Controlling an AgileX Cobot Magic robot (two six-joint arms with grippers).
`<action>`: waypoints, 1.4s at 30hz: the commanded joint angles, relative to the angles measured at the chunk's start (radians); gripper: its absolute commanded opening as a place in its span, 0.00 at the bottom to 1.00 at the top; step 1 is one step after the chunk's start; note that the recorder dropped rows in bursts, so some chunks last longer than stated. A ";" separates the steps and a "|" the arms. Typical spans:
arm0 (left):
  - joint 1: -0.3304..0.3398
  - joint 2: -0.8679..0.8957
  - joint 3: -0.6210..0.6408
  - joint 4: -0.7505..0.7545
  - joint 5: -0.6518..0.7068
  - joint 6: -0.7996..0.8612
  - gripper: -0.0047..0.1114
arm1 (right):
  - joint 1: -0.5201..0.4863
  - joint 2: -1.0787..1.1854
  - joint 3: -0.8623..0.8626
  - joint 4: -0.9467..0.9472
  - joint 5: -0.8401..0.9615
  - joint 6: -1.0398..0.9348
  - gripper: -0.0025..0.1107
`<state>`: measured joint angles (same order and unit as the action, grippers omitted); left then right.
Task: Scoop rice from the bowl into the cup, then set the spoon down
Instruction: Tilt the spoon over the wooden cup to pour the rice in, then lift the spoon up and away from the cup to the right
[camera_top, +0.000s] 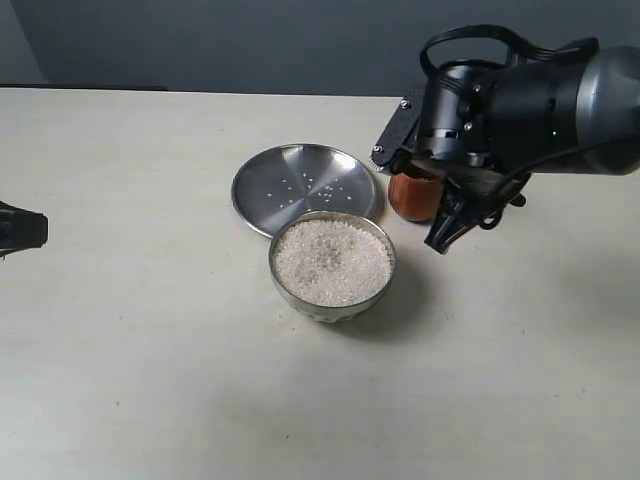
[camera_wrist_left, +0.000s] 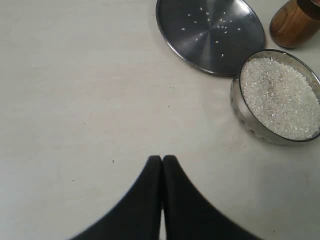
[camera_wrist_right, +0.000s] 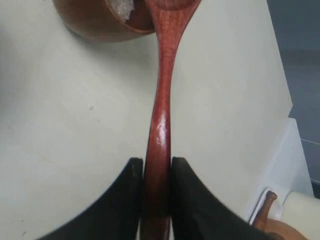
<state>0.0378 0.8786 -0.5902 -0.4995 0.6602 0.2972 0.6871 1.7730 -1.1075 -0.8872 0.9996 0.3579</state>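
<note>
Nearest us, the bowl (camera_top: 330, 308) stands near the middle of the table (camera_top: 150, 380), filled with rice (camera_top: 332, 260). Toward the left edge we find the left hand (camera_wrist_left: 162, 165), its fingers pressed together on nothing. Just behind the bowl lies a plate (camera_top: 270, 200) carrying a few stray grains. Right of the plate, closer to the far edge, stands the cup (camera_top: 408, 198) with some rice inside. The right hand (camera_wrist_right: 156, 165) pinches the spoon (camera_wrist_right: 162, 100) by its handle, and the spoon's head sits over the cup's mouth.
</note>
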 joint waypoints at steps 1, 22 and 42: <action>0.000 0.005 -0.006 -0.004 -0.008 -0.001 0.04 | 0.001 -0.001 0.005 -0.033 0.040 0.001 0.02; 0.000 0.005 -0.006 -0.004 -0.008 -0.001 0.04 | 0.001 -0.240 0.006 0.073 -0.190 0.430 0.02; 0.000 0.005 -0.006 -0.004 -0.008 -0.001 0.04 | 0.001 -0.850 0.536 -0.084 -0.379 0.746 0.02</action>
<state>0.0378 0.8786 -0.5902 -0.4995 0.6602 0.2972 0.6871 0.9911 -0.6173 -0.9640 0.6255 1.0961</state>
